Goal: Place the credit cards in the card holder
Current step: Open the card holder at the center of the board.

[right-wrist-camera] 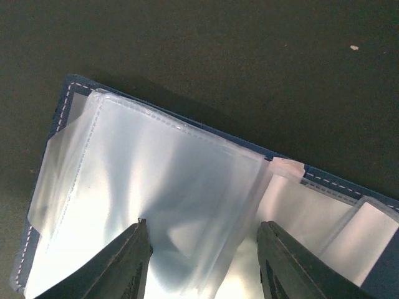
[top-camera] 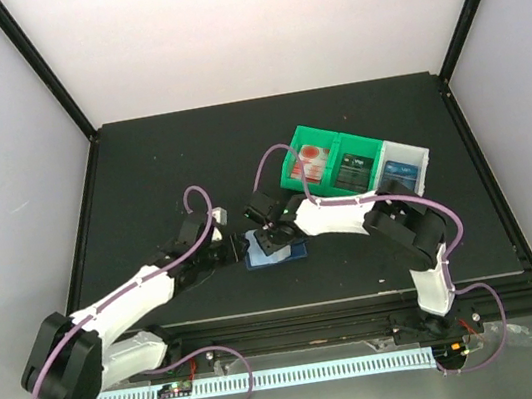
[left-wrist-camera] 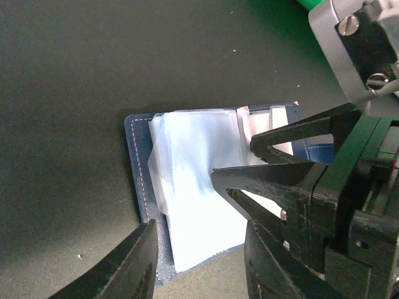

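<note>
The card holder lies open on the black table, navy with clear plastic sleeves fanned out on top. My right gripper is open, its fingers down over the sleeves; it holds no card. It shows in the left wrist view as black fingers on the sleeves. My left gripper is open at the holder's left edge, one finger on each side of its corner. Credit cards lie in the bins: a red-and-white one, a dark one and a blue one.
Two green bins and a white bin stand in a row behind and to the right of the holder. Both arms meet over the table's middle front. Black frame posts mark the back corners.
</note>
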`<action>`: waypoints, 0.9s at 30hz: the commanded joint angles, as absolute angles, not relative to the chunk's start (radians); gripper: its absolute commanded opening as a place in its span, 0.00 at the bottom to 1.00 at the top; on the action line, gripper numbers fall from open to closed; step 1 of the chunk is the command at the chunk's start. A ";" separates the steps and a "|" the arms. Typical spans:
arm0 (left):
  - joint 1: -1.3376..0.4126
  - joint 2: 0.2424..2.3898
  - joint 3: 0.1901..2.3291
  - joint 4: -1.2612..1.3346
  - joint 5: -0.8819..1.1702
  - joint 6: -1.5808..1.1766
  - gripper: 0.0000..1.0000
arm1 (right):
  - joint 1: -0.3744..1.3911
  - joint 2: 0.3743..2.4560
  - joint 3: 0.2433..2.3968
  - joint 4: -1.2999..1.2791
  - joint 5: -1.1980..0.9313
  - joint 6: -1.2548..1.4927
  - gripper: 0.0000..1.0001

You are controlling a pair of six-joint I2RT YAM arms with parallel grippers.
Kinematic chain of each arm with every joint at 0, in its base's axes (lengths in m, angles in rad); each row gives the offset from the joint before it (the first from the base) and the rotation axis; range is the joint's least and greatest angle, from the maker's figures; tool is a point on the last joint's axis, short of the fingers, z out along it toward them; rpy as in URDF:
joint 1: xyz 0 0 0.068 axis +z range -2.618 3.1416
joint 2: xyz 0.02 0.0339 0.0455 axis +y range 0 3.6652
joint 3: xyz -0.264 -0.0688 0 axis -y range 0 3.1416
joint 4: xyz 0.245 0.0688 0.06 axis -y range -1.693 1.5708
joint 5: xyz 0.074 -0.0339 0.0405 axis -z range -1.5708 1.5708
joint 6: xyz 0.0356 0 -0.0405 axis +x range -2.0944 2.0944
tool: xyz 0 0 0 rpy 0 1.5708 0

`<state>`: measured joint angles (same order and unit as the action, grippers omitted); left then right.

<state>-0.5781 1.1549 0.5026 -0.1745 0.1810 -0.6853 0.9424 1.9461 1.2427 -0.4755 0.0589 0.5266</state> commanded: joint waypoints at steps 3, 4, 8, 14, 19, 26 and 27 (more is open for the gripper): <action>-0.580 1.099 0.443 -0.104 0.178 -0.707 0.34 | 0.952 2.007 1.217 -0.529 0.153 0.561 0.48; -0.581 1.101 0.431 -0.080 0.193 -0.709 0.32 | 0.951 2.004 1.217 -0.528 0.150 0.564 0.48; -0.580 1.128 0.403 0.002 0.257 -0.718 0.26 | 0.951 1.981 1.224 -0.519 0.121 0.570 0.42; -0.580 1.178 0.396 0.080 0.310 -0.722 0.22 | 0.951 1.934 1.228 -0.523 0.090 0.597 0.25; -0.581 1.198 0.409 0.087 0.316 -0.709 0.22 | 0.950 1.903 1.226 -0.523 0.076 0.615 0.24; -0.581 1.220 0.426 0.078 0.314 -0.698 0.22 | 0.945 1.824 1.232 -0.528 0.076 0.616 0.43; -0.580 1.219 0.428 0.077 0.313 -0.697 0.22 | 0.942 1.808 1.232 -0.528 0.076 0.614 0.44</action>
<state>-0.5785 1.2175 0.3939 0.0532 0.2993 -0.7139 0.9520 1.8961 1.2316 -0.5171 0.0708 0.6094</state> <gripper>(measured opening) 0.218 0.417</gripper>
